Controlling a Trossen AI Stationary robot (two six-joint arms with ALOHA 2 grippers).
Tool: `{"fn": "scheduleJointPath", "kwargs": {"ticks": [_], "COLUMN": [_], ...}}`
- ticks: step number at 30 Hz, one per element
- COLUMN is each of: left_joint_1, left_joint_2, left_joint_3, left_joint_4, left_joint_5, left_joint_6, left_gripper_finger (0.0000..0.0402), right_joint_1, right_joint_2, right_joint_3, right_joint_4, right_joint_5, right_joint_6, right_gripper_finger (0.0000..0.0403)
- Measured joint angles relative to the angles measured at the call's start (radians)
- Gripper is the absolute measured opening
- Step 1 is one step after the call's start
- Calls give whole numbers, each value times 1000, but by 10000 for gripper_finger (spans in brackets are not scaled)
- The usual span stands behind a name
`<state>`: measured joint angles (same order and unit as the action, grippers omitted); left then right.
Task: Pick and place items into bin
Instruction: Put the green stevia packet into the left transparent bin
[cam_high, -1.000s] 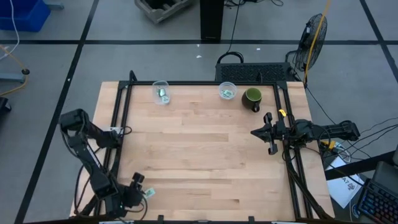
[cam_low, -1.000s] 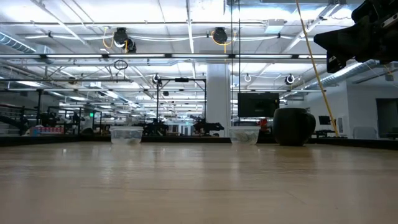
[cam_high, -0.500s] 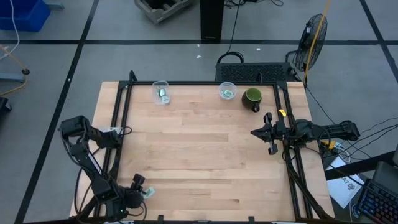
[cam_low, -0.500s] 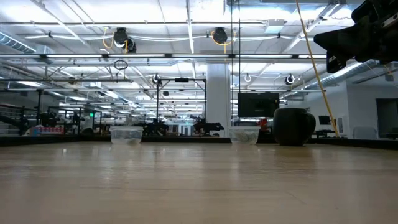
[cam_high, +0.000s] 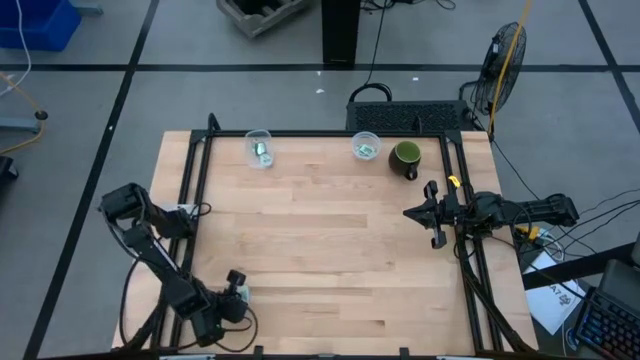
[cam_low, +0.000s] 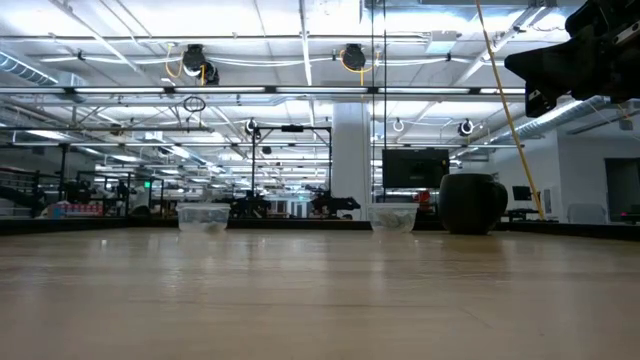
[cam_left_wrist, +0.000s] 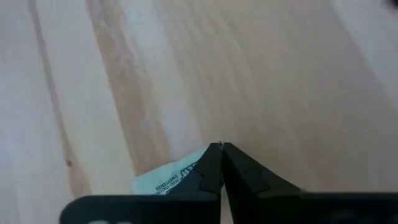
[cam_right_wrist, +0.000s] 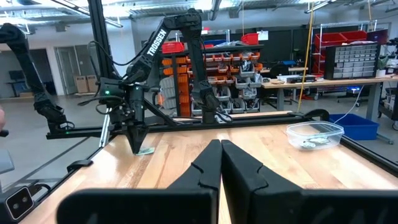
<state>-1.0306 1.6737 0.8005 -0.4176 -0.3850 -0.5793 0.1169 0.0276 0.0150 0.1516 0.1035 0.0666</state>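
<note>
Along the bench's (cam_high: 320, 240) near-left corner, the left hand (cam_high: 238, 290) points down at the pale wood, fingers pressed together on a mint-green and white packet (cam_left_wrist: 166, 181). From the left wrist view, that packet lies flat against the boards, half hidden behind the closed fingertips (cam_left_wrist: 210, 169). From the right wrist view the same packet (cam_right_wrist: 145, 150) shows under the left hand's tip, at the bench surface — whether lifted or resting, cannot tell.

Right hand (cam_high: 422, 213) hangs over the bench's right edge, about mid-length, fingers shut with nothing between them; in the low view it hangs high at the right.

Far edge of the bench: two clear plastic tubs, well apart. Left tub (cam_high: 260, 148) holds a green packet (cam_high: 262, 152); the second tub (cam_high: 366, 146) holds another pale one (cam_high: 367, 151). Just beside the second tub, toward the far-right corner, stands a dark green mug (cam_high: 405, 157).

Surface is light butcher-block wood, framed by black rails (cam_high: 196, 200) along the left, far and right edges.

Room: grey floor with dark tape lines, a floor fan (cam_high: 504, 62) beyond the far-right corner, a black crate (cam_high: 408, 116) behind the far edge. Level view shows an open workshop — ceiling lights, ducts, a dark monitor (cam_low: 414, 168). Right wrist view catches orange shelving (cam_right_wrist: 205, 74) and red racks (cam_right_wrist: 348, 43).
</note>
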Motion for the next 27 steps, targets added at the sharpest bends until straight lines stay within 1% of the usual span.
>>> {"fn": "scheduleJointPath", "kwargs": {"ticks": [4,8,10,13,16,21,25,27], "left_joint_1": [40,86,113,153,192,259,325,362], "left_joint_2": [0,-22,-46,-91,-142,-242,-325,-365], "left_joint_3": [0,-2,-2,-2,-2,-2,-2,-2], "left_joint_4": [-3,-16,-15,-33,-59,-123,-157,-172], "left_joint_5": [0,-6,-18,-28,-38,-92,-131,-145], "left_joint_6": [26,89,113,139,188,259,344,392], "left_gripper_finger": [20,6,8,12,5,13,5,7], "right_joint_1": [0,0,0,0,0,0,0,0], "right_joint_2": [0,0,0,0,0,0,0,0], "right_joint_3": [0,0,0,0,0,0,0,0], "right_joint_4": [0,0,0,0,0,0,0,0], "right_joint_5": [0,0,0,0,0,0,0,0], "right_joint_6": [0,0,0,0,0,0,0,0], "right_gripper_finger": [4,4,4,4,4,4,4,4]}}
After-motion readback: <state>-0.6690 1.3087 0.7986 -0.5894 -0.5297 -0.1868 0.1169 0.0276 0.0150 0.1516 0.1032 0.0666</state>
